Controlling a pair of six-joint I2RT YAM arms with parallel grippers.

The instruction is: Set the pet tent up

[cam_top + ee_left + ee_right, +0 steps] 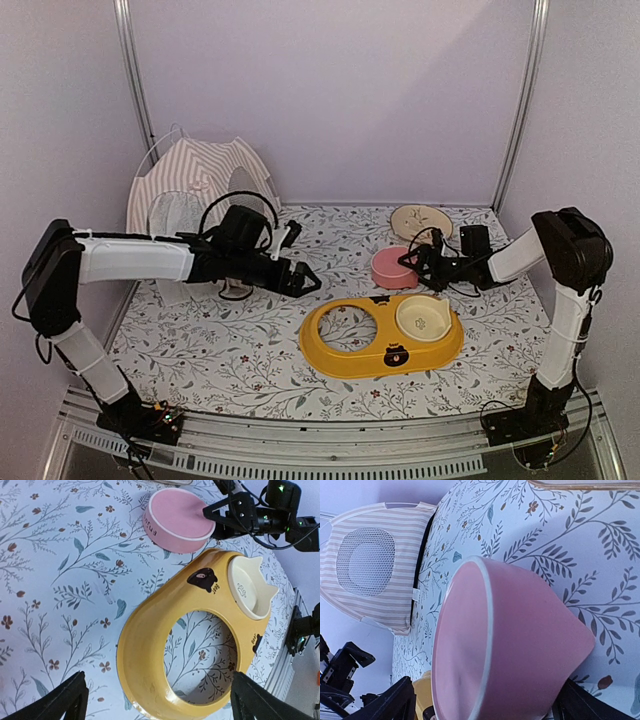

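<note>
Pink bowl (pixel 520 640) sits inside our spread right claw (pixel 492 702), left claw (pixel 157 690) likewise spread, so closing now could drag it instead of the pet tent (pixel 380 610) beyond.

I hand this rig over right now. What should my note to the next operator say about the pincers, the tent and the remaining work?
Left pincer: open, empty, hovers beside the yellow feeder.
Right pincer: open, fingers at the pink bowl; no firm grip visible.
Tent: at the far left corner; neither pincer touches it.
Done: the tent looks raised.
Left: confirm that it is fully open and stable; these views do not settle that.
</note>
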